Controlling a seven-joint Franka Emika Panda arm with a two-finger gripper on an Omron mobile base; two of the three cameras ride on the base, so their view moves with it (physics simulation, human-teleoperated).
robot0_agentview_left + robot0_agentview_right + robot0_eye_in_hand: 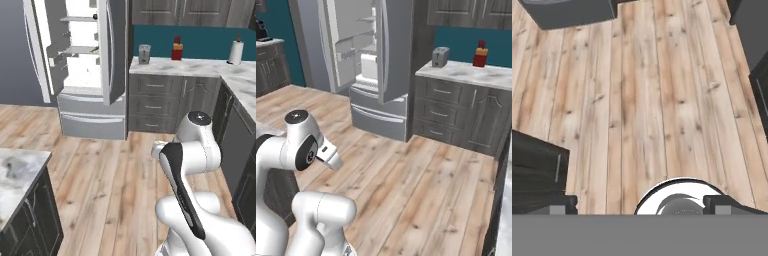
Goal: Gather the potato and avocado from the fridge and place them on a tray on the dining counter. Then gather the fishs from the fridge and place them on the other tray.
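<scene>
Ahead, the fridge (90, 70) stands tall, doors swung open toward the robot; the claw (640, 207) gapes empty.

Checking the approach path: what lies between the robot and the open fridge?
Bare wood floor up to the fridge, seen in both base views.

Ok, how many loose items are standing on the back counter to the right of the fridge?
3: a grey toaster nearest the fridge, a red knife block further right against the teal wall, and a paper towel roll near the corner. More could sit outside the frame.
</scene>
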